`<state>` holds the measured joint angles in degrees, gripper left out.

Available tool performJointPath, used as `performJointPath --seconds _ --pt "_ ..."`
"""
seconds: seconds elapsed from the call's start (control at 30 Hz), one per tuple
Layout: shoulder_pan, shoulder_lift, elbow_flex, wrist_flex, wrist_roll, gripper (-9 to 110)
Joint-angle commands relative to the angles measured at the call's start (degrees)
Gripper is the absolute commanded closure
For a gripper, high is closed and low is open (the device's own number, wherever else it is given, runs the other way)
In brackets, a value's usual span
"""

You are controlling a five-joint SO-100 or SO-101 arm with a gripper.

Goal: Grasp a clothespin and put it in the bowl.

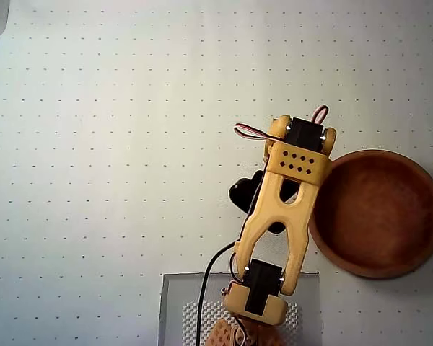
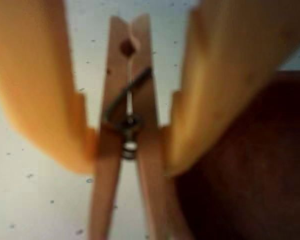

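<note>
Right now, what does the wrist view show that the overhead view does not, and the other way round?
Only the wrist view shows the clothespin, pinched at its spring between the two yellow fingers of the gripper; from above the arm hides it. Only the overhead view shows the whole yellow arm, the full round bowl, empty, and the grey base plate. Both views show the white dotted table and the brown bowl, which in the wrist view is only a dark part at lower right.
</note>
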<state>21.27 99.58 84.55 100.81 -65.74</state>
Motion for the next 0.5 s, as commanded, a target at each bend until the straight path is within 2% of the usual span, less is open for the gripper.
performJointPath --seconds 0.0,0.47 --pt "3.8 4.1 -0.6 1.7 -0.7 105" --pt "17.3 3.5 -1.4 1.7 -6.9 105"
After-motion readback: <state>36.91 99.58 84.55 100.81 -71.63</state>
